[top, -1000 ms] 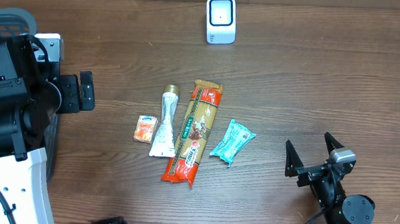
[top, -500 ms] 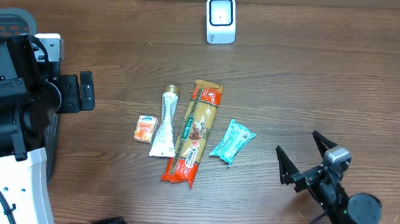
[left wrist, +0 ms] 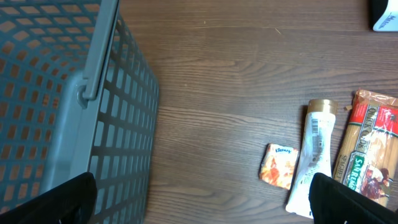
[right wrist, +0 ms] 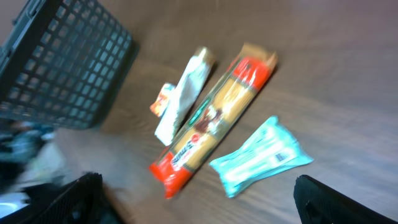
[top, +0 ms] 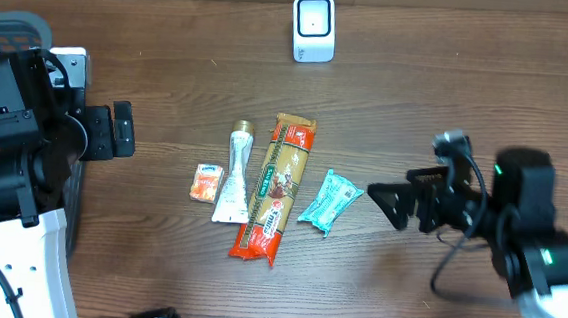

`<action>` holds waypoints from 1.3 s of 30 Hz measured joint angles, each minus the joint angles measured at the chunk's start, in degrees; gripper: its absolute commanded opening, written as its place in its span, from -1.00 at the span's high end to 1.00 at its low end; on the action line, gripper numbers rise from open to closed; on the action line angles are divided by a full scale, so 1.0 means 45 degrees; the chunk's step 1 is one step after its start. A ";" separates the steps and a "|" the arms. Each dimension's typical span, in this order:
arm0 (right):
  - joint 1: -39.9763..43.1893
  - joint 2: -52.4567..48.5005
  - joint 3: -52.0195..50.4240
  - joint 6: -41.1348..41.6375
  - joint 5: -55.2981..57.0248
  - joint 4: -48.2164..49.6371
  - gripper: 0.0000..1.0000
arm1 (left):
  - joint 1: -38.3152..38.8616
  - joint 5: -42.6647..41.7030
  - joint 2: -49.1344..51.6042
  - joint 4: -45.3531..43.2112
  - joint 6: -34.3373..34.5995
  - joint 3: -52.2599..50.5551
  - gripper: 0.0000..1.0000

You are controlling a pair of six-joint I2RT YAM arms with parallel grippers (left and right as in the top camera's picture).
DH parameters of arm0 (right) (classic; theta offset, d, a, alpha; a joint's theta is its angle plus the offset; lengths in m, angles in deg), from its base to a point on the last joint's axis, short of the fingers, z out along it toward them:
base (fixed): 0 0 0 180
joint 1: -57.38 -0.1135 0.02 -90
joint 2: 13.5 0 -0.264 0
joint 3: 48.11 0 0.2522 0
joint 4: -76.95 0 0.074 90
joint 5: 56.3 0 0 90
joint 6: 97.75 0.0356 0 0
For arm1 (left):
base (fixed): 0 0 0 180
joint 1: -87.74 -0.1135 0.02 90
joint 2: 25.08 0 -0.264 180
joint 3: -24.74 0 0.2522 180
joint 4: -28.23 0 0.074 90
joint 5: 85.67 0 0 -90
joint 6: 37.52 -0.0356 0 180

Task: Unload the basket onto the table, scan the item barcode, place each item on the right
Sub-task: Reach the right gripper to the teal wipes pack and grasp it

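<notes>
We log: teal packet [right wrist: 261, 157], blurred in right wrist view; right end effector [top: 389, 203] released at its 3 o'clock; left end effector [top: 123, 131] released.

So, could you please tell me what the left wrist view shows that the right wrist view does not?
Only the left wrist view: a corner of the white scanner at its top right edge, and what looks like a barcode on the white tube.
Only the right wrist view: the teal packet, lying apart from the pasta packet, which shows at full length there.
Both: the mesh basket, the small orange packet, the white tube and the pasta packet, though the left wrist view cuts the pasta off at its right edge.
</notes>
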 measured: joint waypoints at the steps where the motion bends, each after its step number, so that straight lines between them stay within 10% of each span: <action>1: 0.0000 -0.0646 0.0063 0.0160 -0.0301 0.0029 -1.00 | 0.0000 0.0005 0.0000 0.0000 0.0000 0.0000 -1.00; 11: -0.1161 -0.5591 0.0068 0.3215 -0.1501 0.2535 -0.39 | 0.0000 0.0000 0.0000 0.0000 0.0000 0.0000 -0.99; 26: -0.5076 -0.9097 0.0068 0.8082 0.1549 0.4760 -0.41 | 0.0000 0.0000 0.0000 0.0000 0.0000 0.0000 -1.00; 39: -0.4002 -0.9559 0.0913 0.6227 0.2059 0.0763 -0.70 | 0.0000 0.0000 0.0000 0.0000 0.0000 0.0000 -0.99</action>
